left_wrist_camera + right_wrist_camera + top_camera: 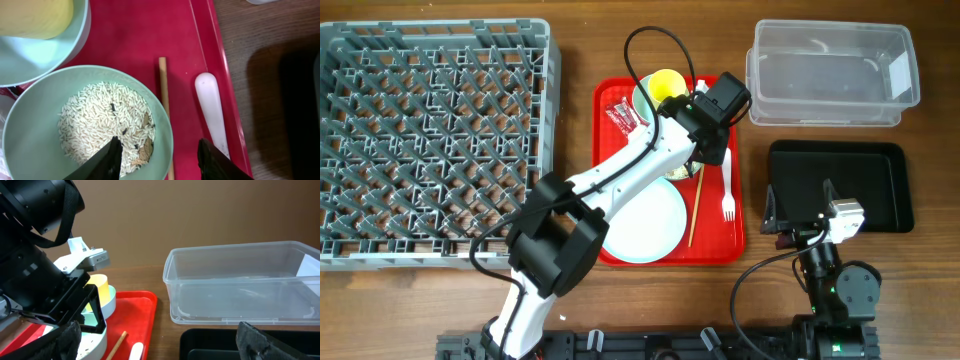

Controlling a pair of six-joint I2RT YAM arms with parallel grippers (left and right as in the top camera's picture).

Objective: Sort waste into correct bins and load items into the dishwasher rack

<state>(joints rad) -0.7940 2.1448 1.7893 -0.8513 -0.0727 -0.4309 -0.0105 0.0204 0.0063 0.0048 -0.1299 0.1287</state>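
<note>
Overhead view, table contents. Dishwasher rack (430,130): far left. Red serving tray (715,250): centre. It carries the pale blue plate (645,230), red wrapper (623,115), yellow cup (668,84) seated in the light blue bowl (45,55), and mint-green bowl (30,110) of rice scraps (95,120). Chopstick (694,210) and white fork (728,190): side by side near the tray's right edge. Clear tub (830,70): upper right. Black tray (875,185): just below it. Left gripper (159,144): jaws partly parted, straddling the mint-green bowl's rim, one finger over the rice, the other over the tray; gripping nothing. Right gripper (159,335): jaws wide, holding nothing, at the black tray's near edge.
</note>
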